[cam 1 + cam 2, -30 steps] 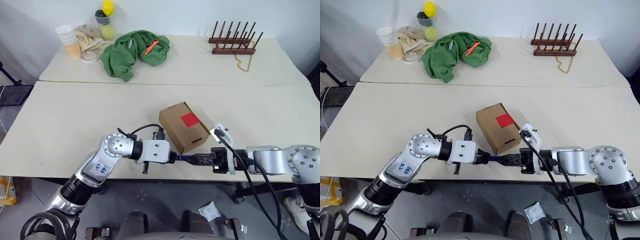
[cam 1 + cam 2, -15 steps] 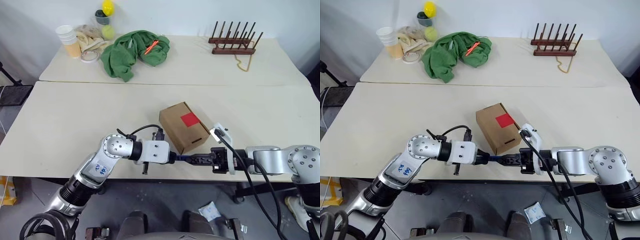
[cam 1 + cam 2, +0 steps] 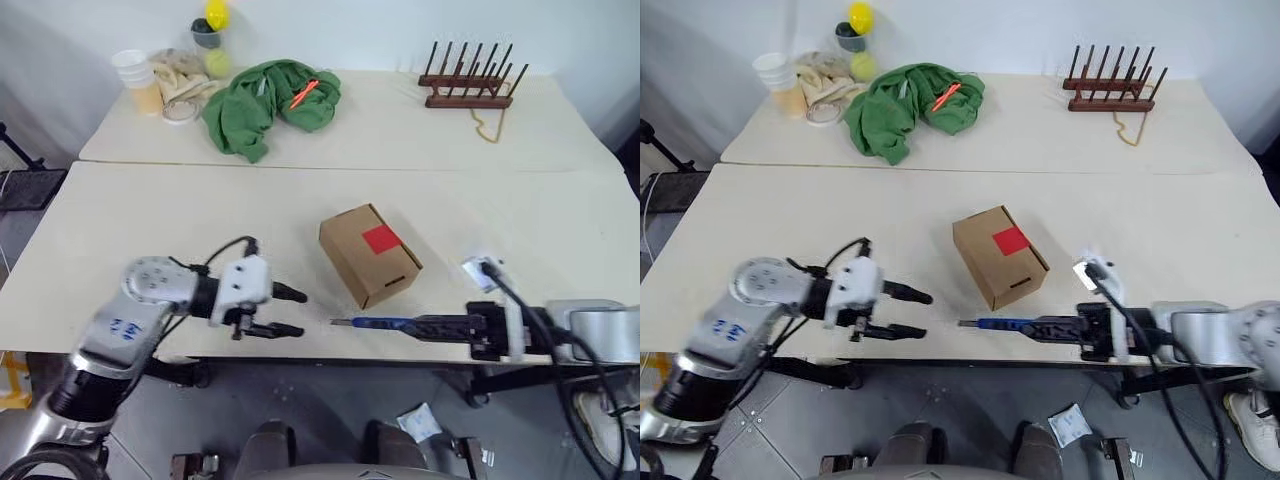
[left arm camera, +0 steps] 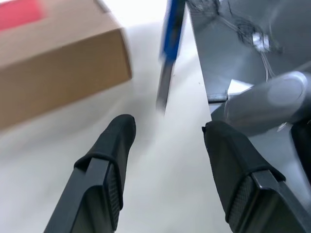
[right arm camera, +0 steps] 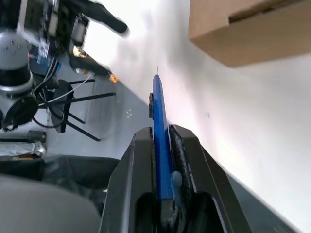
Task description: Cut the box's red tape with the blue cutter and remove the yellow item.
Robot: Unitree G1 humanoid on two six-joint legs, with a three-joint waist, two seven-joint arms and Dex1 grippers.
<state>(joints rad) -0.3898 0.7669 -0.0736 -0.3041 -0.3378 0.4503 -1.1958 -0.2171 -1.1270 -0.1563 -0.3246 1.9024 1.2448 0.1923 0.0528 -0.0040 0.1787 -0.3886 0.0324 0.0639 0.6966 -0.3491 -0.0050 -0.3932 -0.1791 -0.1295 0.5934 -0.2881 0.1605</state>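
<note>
left pincer (image 3: pixel 290 311) released blue cutter (image 3: pixel 375 323) — withdrew

Near table (image 3: pixel 150 230) mostly bare, wide free surface left, right and behind the box (image 3: pixel 368 254), the 1 obstacle mid-table. Blue cutter (image 3: pixel 385 323) is held up by the right pincer along the front edge, just in front of the box, blocking that strip. Green cloth (image 3: pixel 268 104), cups (image 3: pixel 138 80), wooden rack (image 3: pixel 470 85) crowd the far table only
</note>
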